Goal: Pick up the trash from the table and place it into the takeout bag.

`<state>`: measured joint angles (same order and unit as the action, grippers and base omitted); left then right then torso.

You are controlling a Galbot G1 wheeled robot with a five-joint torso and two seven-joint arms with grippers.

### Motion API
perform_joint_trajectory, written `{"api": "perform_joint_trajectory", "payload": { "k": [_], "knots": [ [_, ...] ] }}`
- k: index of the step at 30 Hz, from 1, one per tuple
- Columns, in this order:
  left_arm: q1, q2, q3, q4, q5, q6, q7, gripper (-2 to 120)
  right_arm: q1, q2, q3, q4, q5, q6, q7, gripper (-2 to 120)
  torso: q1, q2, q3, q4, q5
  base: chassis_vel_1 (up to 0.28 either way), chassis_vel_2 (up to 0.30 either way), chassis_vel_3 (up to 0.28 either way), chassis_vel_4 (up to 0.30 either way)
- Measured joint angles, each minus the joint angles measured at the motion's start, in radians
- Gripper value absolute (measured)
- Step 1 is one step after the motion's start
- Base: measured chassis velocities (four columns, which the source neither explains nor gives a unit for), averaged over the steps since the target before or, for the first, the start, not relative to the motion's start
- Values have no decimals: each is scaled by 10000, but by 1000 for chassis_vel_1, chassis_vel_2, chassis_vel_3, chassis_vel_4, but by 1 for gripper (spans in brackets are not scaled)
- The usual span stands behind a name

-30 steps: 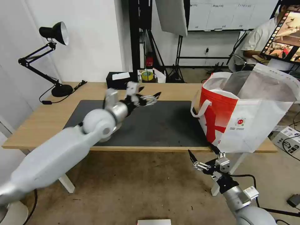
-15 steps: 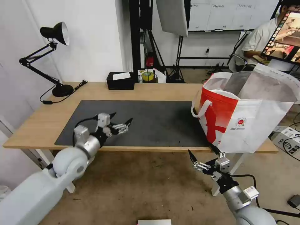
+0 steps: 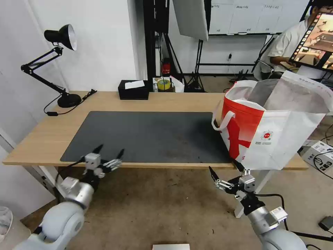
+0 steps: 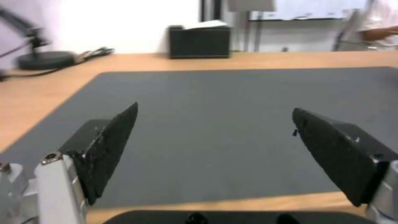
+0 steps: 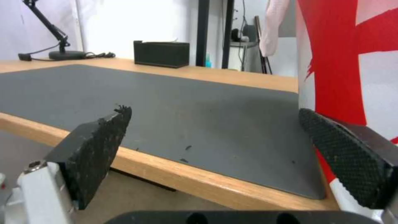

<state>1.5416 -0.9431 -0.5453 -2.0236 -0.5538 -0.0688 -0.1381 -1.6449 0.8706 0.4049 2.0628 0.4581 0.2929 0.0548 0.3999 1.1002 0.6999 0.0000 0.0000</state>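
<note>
1. Nearest the robot, the right gripper (image 3: pixel 224 169) hangs below the desk's front edge, near its right end, jaws spread wide and holding nothing. In the right wrist view its two black pads (image 5: pixel 96 148) frame the front edge of the desk and the red side of the bag.

2. The left gripper (image 3: pixel 109 151) sits at the front edge of the desk (image 3: pixel 48 133) near the left corner of the mat, its tips just over that edge. Its fingers are parted wide and empty (the left wrist view shows bare mat between the two black pads (image 4: pixel 111 143)).

3. The dark grey mat (image 3: pixel 152 137) covers the middle of the light-wood desk, its surface bare apart from faint smudges.

4. The takeout bag (image 3: pixel 274 126) stands upright on the desk's right end, touching the mat's right edge, its mouth open and silver lining showing; a white strap handle (image 3: pixel 222 121) hangs on its left side. What lies inside the bag cannot be seen.

5. At the far edge of the desk a black tissue box (image 3: pixel 133 89) sits near the middle, with a sheet showing on top.

6. A black desk lamp (image 3: pixel 57 62) stands at the far left corner, its cable trailing along the wood.
</note>
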Motion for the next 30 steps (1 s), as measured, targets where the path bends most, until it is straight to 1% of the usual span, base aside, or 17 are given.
{"api": "perform_joint_trajectory", "payload": {
  "k": [3,4,7,9,11,30],
  "knots": [
    [493,-371,-403,-141,30,-13,-244,100,0,0,0,0,0,0,0,100,1,0,0,-1,0,0,0,0,0],
    [493,-371,-403,-141,30,-13,-244,100,0,0,0,0,0,0,0,100,1,0,0,-1,0,0,0,0,0],
    [869,-723,-624,-263,71,-35,-308,100,0,0,0,0,0,0,0,100,1,0,0,-1,1,0,0,0,0],
    [1009,-839,-677,-280,90,-44,-308,100,0,0,0,0,0,0,0,100,0,0,0,-1,1,0,0,0,0],
    [1265,-996,-706,-279,123,-172,-269,100,0,0,0,0,0,0,0,100,0,-1,1,0,0,0,0,0,0],
    [1343,-1038,-683,-249,123,-228,-167,100,0,0,0,0,0,0,0,100,1,-2,1,-1,0,0,0,0,0]
  ]
}}
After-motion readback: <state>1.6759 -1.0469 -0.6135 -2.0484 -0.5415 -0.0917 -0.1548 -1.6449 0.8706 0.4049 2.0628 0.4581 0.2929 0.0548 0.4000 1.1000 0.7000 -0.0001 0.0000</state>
